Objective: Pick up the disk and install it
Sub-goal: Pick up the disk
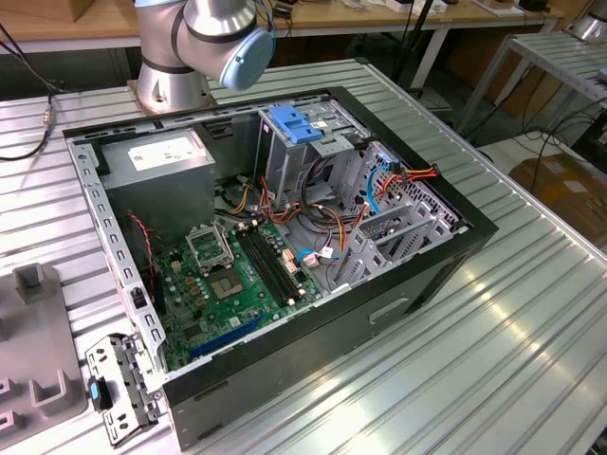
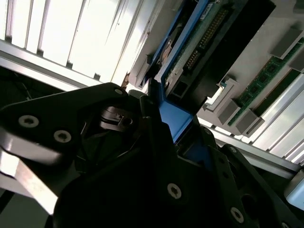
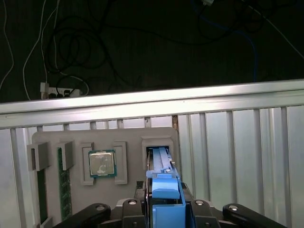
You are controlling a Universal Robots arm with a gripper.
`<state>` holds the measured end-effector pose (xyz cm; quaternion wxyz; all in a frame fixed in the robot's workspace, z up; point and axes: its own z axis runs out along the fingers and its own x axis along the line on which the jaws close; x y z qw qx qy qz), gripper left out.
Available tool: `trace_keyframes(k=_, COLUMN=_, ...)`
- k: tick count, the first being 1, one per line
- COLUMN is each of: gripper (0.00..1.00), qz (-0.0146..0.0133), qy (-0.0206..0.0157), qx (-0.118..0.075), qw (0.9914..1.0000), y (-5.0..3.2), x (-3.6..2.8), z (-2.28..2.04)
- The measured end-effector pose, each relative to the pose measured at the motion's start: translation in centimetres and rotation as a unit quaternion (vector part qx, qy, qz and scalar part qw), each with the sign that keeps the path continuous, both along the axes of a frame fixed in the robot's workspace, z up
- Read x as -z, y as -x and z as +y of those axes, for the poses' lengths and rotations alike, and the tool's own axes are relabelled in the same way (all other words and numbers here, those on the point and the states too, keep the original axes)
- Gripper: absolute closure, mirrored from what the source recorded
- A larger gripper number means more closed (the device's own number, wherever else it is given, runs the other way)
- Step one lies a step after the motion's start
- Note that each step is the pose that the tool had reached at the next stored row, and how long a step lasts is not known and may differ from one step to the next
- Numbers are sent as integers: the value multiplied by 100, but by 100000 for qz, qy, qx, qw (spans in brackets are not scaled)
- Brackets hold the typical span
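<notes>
The disk (image 3: 164, 190) stands on edge in a slot of the grey holder tray (image 3: 128, 135), its blue carrier end turned toward the hand (image 3: 165, 211), likely so it can be gripped and drawn straight out. The hand looks clamped on that blue end from both sides. A processor chip (image 3: 101, 163) and a memory stick (image 3: 63, 185) sit in neighbouring recesses. The tray lies on the ribbed worktop (image 3: 237, 142). No lettering on the disk is legible.

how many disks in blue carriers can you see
1: the disk stands on edge in a slot of the grey tray, clamped in the gripper. The computer case could hide others.
</notes>
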<state>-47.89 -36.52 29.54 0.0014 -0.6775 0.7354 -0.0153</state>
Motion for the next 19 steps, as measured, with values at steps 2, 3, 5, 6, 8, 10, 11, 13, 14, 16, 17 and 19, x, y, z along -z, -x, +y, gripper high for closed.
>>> trace_keyframes(k=2, gripper=63, qz=0, qy=-1, qx=-518, qw=99999, y=0, x=0, z=0)
trace_keyframes(k=3, gripper=63, qz=4, qy=0, qx=-1479, qw=99989, y=0, x=0, z=0)
trace_keyframes(k=5, gripper=63, qz=-2, qy=-2, qx=-3039, qw=99954, y=0, x=0, z=-1)
trace_keyframes(k=6, gripper=63, qz=-3, qy=-1, qx=-3458, qw=99940, y=0, x=0, z=-2)
trace_keyframes(k=8, gripper=63, qz=-4, qy=-2, qx=-3795, qw=99928, y=0, x=0, z=-2)
trace_keyframes(k=10, gripper=63, qz=-3, qy=-2, qx=-3798, qw=99928, y=0, x=0, z=-2)
trace_keyframes(k=11, gripper=63, qz=-3, qy=-4, qx=-3798, qw=99928, y=0, x=0, z=-2)
trace_keyframes(k=13, gripper=63, qz=-6, qy=-6, qx=-3721, qw=99931, y=0, x=0, z=-2)
trace_keyframes(k=14, gripper=63, qz=0, qy=-4, qx=-3355, qw=99944, y=0, x=0, z=-2)
trace_keyframes(k=16, gripper=63, qz=-3, qy=-3, qx=-3094, qw=99952, y=0, x=0, z=-2)
trace_keyframes(k=17, gripper=63, qz=-1, qy=-2, qx=-3093, qw=99952, y=0, x=0, z=-2)
trace_keyframes(k=19, gripper=63, qz=-4, qy=-4, qx=-3089, qw=99952, y=0, x=0, z=-2)
